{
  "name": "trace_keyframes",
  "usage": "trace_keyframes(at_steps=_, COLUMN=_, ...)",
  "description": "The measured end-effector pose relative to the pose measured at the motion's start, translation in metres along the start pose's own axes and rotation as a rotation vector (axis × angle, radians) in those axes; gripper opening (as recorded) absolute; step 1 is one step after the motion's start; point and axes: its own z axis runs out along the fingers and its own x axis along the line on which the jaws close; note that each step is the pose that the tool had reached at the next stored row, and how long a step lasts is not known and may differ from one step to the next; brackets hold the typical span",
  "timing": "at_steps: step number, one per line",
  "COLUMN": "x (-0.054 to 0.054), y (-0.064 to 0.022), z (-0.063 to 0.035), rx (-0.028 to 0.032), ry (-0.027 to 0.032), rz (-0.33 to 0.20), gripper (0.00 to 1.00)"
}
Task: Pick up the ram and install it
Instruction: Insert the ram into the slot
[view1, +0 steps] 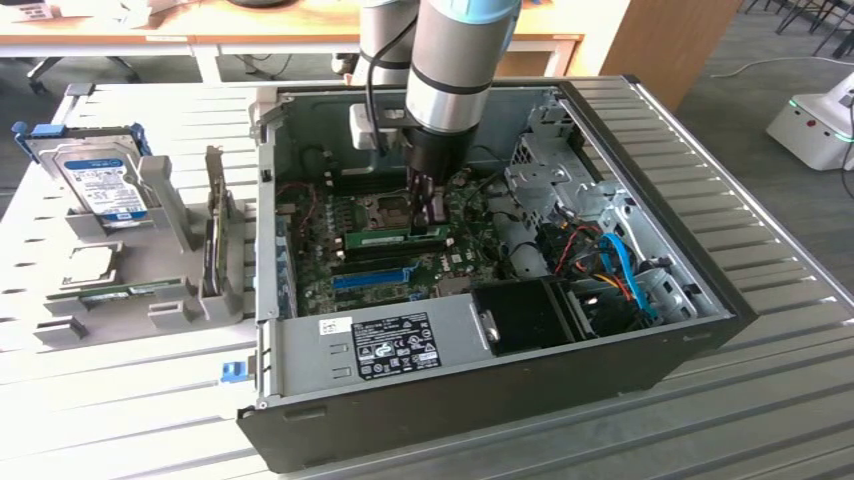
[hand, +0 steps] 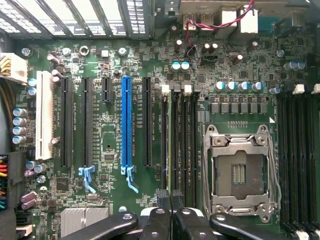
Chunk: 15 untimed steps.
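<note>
Reaches straight down into open case (view1: 534, 390) | clenches gripper (hand: 171, 194) on one ram (hand: 172, 140), edge-up in a slot mid-motherboard (hand: 110, 145), beside one CPU socket (hand: 239, 172) | counts one blue slot (hand: 126, 125).

Grn PCB ram (view1: 396, 238), smooth blue plastic slot (hand: 126, 125), ribbed bare-metal table (view1: 774, 400)

The ram (view1: 395, 238) is sitting inside the case (view1: 454, 410), right under the gripper (view1: 430, 222); the hard drive (view1: 104, 185) is standing outside, well apart, toward the exterior view's left.
</note>
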Motion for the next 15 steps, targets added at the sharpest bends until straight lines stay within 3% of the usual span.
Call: trace_keyframes(at_steps=15, x=0.0, y=0.0, z=0.0, rx=0.0003, ry=0.0002, rz=-0.012, gripper=0.12)
